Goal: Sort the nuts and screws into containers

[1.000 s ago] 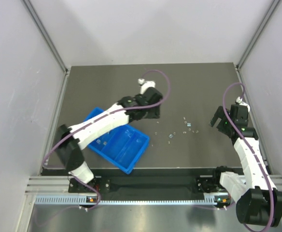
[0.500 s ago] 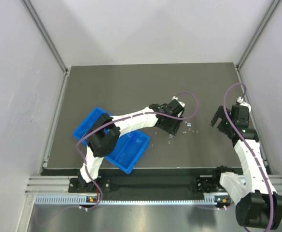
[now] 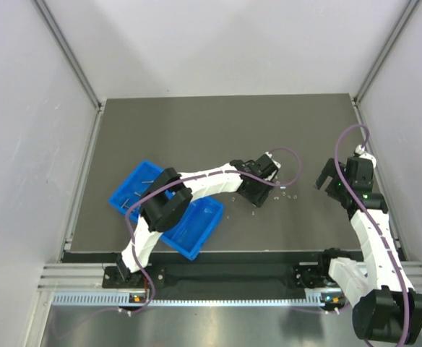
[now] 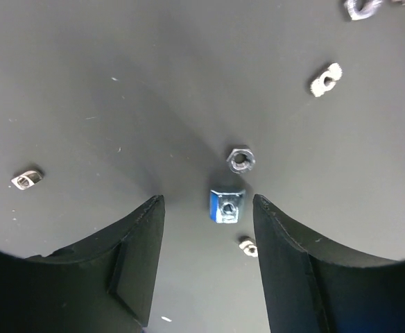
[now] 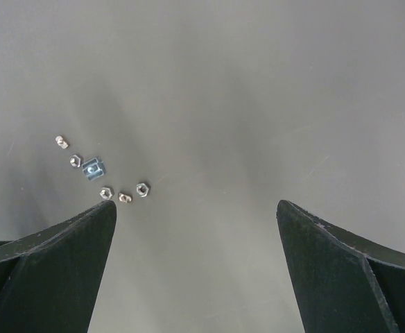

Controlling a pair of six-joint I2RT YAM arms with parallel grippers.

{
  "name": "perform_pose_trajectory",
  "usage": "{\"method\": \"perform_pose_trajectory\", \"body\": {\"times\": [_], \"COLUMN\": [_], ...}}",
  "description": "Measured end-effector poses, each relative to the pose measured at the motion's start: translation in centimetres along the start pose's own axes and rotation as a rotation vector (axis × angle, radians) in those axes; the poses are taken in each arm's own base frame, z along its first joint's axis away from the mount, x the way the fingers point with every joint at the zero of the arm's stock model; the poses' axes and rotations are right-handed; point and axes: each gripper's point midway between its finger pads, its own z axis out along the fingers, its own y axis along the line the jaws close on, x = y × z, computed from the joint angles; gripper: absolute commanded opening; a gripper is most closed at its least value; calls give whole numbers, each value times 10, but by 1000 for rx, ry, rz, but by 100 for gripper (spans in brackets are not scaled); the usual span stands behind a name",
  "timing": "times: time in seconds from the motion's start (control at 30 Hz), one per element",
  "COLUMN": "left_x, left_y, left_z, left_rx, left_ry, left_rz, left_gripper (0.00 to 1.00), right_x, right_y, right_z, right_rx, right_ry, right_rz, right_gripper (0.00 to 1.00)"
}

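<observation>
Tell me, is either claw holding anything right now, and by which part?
Nothing is held. The left gripper stands open around a blue-tinted square nut on the table, not touching it; the right gripper is open and empty.

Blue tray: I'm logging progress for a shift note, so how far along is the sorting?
Done: little; a few specks seem to lie in the blue tray, too small to identify. In hand: the left claw hangs open over a square nut, nothing gripped; the right claw is open and empty. Left: the hex nut and other loose pieces on the table.
</observation>
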Motion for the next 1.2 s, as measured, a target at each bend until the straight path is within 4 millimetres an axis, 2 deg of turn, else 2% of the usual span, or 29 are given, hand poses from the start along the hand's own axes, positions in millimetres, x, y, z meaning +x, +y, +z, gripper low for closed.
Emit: {"method": "perform_pose_trajectory", "body": {"times": [0.23, 0.47, 0.6, 0.63, 0.77, 1.03, 1.2], "left_x": [2, 3, 5, 5, 6, 4, 3], "left_y": [1, -3, -7, -8, -11, -8, 2], "left_z": [4, 4, 5, 5, 4, 4, -2], "left_rx": [-43, -67, -72, -73, -85, -128, -176], "left_ry": [-4, -11, -11, -12, -18, -35, -44], "left_rz": [28, 53, 54, 54, 57, 16, -45], "left_gripper": [54, 44, 35, 27, 10, 9, 9], "right_x": [0, -1, -1, -1, -1, -1, -1], "right_y": [0, -1, -2, -2, -3, -3, -3], "right_z": [0, 0, 0, 0, 0, 0, 0], "right_rx": [1, 7, 11, 12, 15, 15, 17], "right_ry": [0, -3, -5, -5, -6, -6, -7], "right_rz": [0, 0, 0, 0, 0, 0, 0], "right_gripper": [100, 100, 100, 100, 100, 100, 100]}}
